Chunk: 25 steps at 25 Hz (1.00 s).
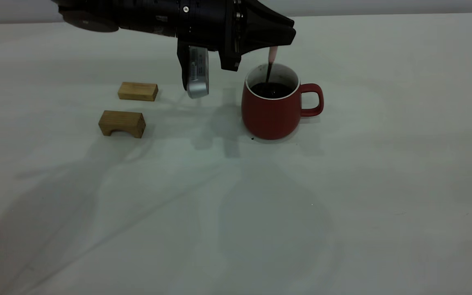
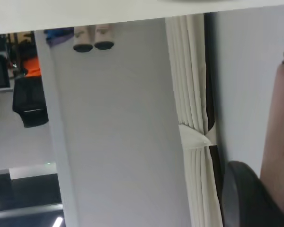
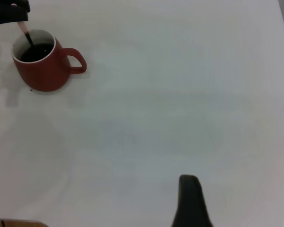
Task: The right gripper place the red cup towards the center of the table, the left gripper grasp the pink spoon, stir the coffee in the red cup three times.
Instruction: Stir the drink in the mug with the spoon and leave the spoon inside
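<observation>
Pink spoon [image 1: 271, 61] stands nearly upright, bowl down in coffee [image 1: 271, 89].

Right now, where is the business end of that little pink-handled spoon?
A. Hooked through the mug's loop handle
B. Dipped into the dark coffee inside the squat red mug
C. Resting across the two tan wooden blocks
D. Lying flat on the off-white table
B: the pink-handled spoon, held upright by the black left claw, runs down into the dark coffee inside the squat red mug.
</observation>
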Tool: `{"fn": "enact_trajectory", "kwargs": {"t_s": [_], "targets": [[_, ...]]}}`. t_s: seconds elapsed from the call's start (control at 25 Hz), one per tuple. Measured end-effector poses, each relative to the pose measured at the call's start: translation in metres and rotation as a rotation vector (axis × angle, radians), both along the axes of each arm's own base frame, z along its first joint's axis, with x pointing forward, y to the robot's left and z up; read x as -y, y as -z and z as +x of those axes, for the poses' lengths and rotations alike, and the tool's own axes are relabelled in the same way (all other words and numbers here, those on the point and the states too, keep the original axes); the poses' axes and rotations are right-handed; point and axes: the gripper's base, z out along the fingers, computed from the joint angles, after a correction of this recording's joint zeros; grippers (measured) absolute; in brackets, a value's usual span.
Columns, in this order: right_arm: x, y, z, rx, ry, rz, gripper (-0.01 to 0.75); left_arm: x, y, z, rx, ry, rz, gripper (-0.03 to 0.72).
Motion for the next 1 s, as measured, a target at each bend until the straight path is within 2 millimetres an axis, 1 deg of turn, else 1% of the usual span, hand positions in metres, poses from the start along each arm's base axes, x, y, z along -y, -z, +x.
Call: {"fn": "enact_trajectory", "kwargs": {"t_s": [0.08, 0.24, 0.36, 0.44, 0.52, 0.6, 0.68, 0.76, 0.88, 1.0], "targets": [[0.0, 0.0, 0.0, 0.0, 0.0, 0.0, 0.585, 0.002, -0.001, -0.001, -0.023, 0.004, -0.012, 0.135], [0.0, 0.0, 0.0, 0.0, 0.0, 0.0, 0.585, 0.005, -0.003, -0.006, -0.174, 0.016, -0.052, 0.135], [0.0, 0.0, 0.0, 0.0, 0.0, 0.0, 0.585, 0.002, 0.0, -0.009, -0.24, 0.032, -0.024, 0.133], [0.0, 0.0, 0.0, 0.0, 0.0, 0.0, 0.585, -0.004, 0.0, -0.006, -0.231, 0.028, -0.005, 0.133], [0.0, 0.0, 0.0, 0.0, 0.0, 0.0, 0.585, -0.01, -0.003, -0.001, -0.158, 0.012, 0.018, 0.133], [0.0, 0.0, 0.0, 0.0, 0.0, 0.0, 0.585, -0.011, -0.005, 0.004, -0.077, -0.009, 0.01, 0.133], [0.0, 0.0, 0.0, 0.0, 0.0, 0.0, 0.585, -0.009, -0.006, 0.005, -0.034, -0.018, -0.004, 0.131], [0.0, 0.0, 0.0, 0.0, 0.0, 0.0, 0.585, -0.003, -0.004, 0.003, -0.045, -0.013, -0.015, 0.131], [0.0, 0.0, 0.0, 0.0, 0.0, 0.0, 0.585, 0.007, 0.001, -0.005, -0.133, 0.014, -0.043, 0.131], [0.0, 0.0, 0.0, 0.0, 0.0, 0.0, 0.585, 0.01, 0.001, -0.012, -0.184, 0.064, -0.045, 0.131]]}}
